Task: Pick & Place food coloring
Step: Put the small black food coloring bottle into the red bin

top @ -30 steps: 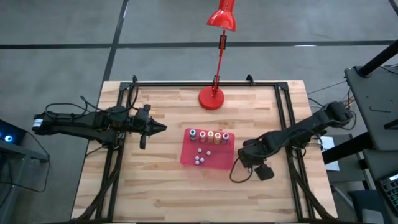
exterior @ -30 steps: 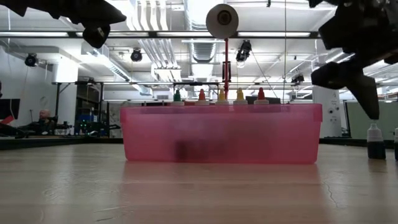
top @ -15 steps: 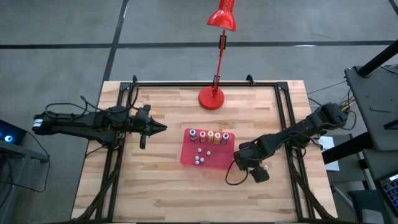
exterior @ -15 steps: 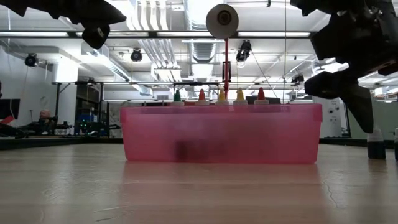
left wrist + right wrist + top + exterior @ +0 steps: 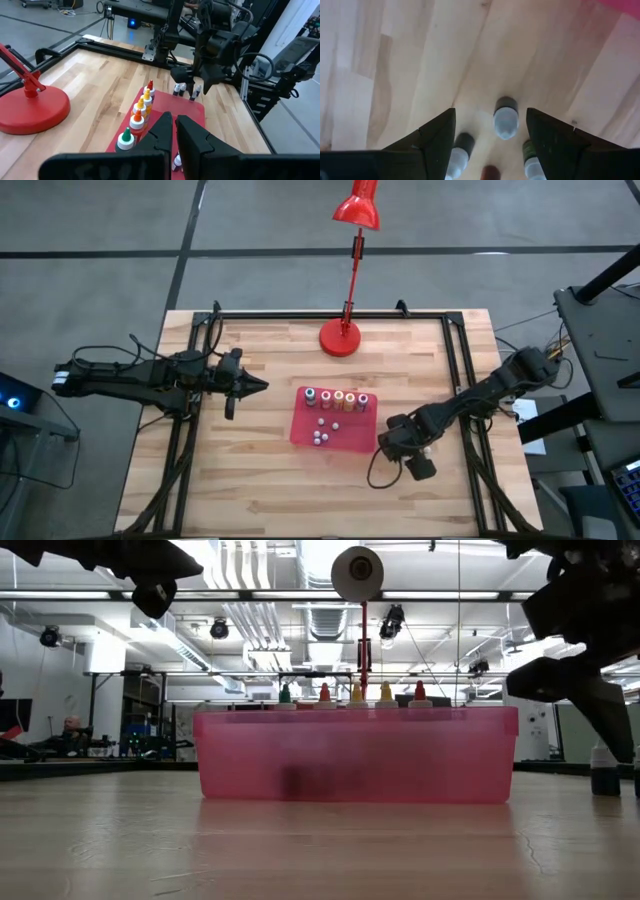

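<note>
High view: five tiny cap-topped food coloring bottles line the translucent red plastic tray; four more stand on the wooden worktop under the part-open right pincer. Left pincer is closed, empty.

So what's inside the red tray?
Inside the red tray five little bottles with coloured caps stand in a row along one side, and a few small white-capped bottles stand on its floor. The low view shows only the caps above the wall.
</note>
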### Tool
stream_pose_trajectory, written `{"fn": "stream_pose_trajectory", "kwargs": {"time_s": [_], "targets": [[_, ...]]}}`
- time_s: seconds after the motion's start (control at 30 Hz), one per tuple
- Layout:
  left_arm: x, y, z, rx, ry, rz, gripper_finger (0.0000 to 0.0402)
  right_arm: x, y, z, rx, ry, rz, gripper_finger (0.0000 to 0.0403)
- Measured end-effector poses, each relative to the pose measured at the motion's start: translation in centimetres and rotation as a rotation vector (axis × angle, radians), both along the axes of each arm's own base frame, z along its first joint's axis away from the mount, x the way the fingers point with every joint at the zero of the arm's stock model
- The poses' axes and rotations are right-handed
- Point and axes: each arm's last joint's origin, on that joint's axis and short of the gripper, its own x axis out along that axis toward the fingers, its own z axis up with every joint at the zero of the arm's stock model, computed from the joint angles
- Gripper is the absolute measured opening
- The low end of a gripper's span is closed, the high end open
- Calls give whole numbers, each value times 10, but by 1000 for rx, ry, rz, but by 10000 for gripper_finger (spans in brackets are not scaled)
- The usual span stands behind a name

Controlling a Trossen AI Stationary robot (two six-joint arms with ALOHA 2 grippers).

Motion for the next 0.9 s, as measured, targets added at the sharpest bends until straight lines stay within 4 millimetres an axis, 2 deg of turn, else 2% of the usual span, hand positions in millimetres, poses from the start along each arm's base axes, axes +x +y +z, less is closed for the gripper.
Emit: {"fn": "stream_pose_trajectory", "kwargs": {"time_s": [0.33,0.9], "targets": [[0,0,0,-10,0,2,0,-1,-1,-8,-37,23,-31,224],[0,0,0,-26,-1,5,0,-3,-2,-10,-41,34,-33,158]]}}
